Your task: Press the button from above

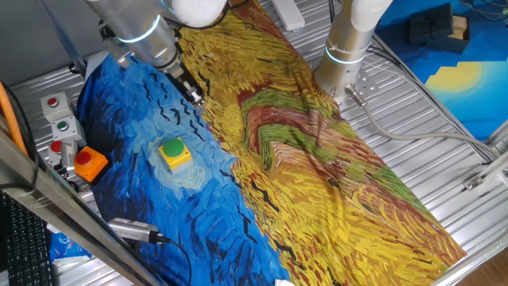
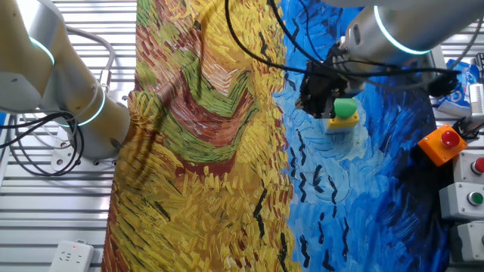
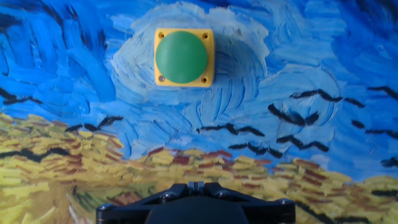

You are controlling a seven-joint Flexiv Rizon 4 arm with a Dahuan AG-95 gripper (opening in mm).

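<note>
The button (image 1: 175, 151) sits flat, dome up, on the blue part of the cloth (image 1: 333, 175) near the table's box-lined edge, ready for a press; gripper (image 1: 193, 94) hangs beside it, closed.

White-grey arm (image 1: 139, 28), glowing cyan joint rings, black pincer (image 2: 316, 94), black cables.

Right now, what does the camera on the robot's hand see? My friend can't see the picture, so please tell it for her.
A round green dome button in a yellow square box sits near the top of the hand view, on a painted cloth with swirly blue sky, black birds and yellow field. The black gripper pokes in at the bottom edge, well short of the button.
</note>
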